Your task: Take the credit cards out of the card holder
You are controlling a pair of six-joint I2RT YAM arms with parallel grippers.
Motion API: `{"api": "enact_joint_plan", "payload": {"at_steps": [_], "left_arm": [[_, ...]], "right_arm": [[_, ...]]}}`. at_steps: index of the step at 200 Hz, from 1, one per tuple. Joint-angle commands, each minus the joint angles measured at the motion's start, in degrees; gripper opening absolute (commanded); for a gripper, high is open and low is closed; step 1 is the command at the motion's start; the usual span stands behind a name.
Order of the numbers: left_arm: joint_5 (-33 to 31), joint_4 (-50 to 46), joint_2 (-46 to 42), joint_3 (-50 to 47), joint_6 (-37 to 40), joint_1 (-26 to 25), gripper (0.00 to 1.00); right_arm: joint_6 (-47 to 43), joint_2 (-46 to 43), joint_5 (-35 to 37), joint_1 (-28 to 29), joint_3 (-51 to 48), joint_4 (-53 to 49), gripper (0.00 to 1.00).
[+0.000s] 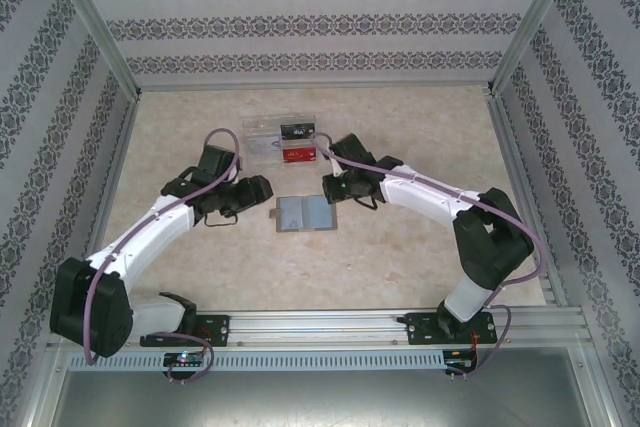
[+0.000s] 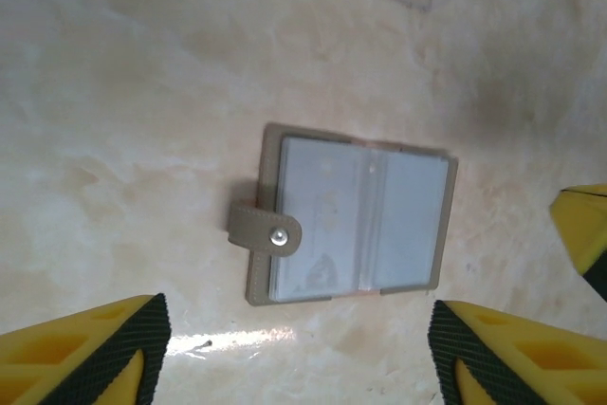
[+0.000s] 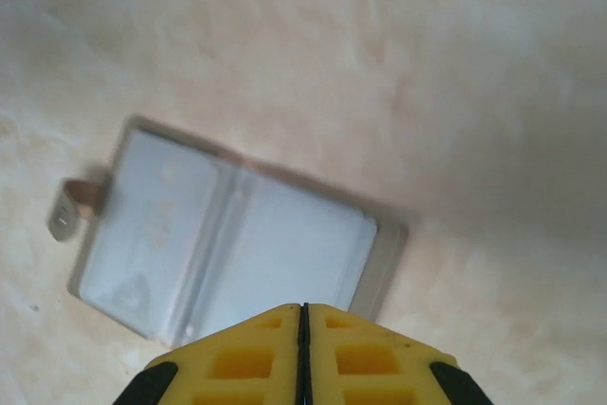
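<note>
**While my left claw gapes, my right is pinched tight**

Where my left wrist camera looks down, my left claw (image 2: 299, 353) stands with its yellow, black-padded fingers (image 2: 90, 353) far apart at the bottom corners of the frame. It holds nothing and touches nothing, and there is just bare marbled table (image 2: 114, 92) between the fingers. Both are cut off by the lower edge. At the right edge another yellow wedge (image 2: 580, 225) pokes in, and I cannot tell what it belongs to. Past the gap, in the centre of that frame, the card holder (image 2: 356, 215) lies opened flat on the table. Its strap with a metal snap (image 2: 278, 235) sticks out on the left side.

My right claw (image 3: 303, 315) sits at the bottom centre of its own view, fingers pressed together with a thin dark seam between them and nothing clamped. Its tip overlaps the holder's lower edge in the frame, and I cannot tell whether it touches. The holder's blue-grey slots are blurred, with faint marks, and I cannot make out whether cards sit inside.

Farther off, in the overhead view, a clear tray (image 1: 262, 142) lies just above the holder, with a black card (image 1: 297, 130) and a red card (image 1: 298, 154) in it. In the left wrist view the tray and red card are cropped by the top edge.
</note>
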Motion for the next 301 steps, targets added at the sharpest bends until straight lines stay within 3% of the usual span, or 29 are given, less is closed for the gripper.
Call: {"api": "enact_joint_plan", "payload": {"at_steps": [1,31,100,228,301], "left_arm": [[-0.43,5.47,2.65,-1.50,-2.73,-3.74,0.63],[-1.42,6.78,6.01,-1.39,-3.34,-7.06,0.54],[-1.04,8.78,11.96,-0.45,-3.22,-9.85,0.51],[-0.13,7.91,21.73,3.65,-0.44,-10.18,0.45],[5.13,11.57,22.09,4.46,-0.28,-10.29,0.39]], "right_arm": [[8.46,-0.81,-1.99,0.53,-3.97,1.53,0.07],[9.73,1.10,-0.59,0.46,-5.93,1.55,0.00],[10.33,5.78,0.03,0.13,-6.41,2.17,0.00],[10.15,8.96,-1.60,0.08,-4.53,1.99,0.00],[10.05,10.46,-2.59,0.05,-2.95,1.65,0.00]]}}
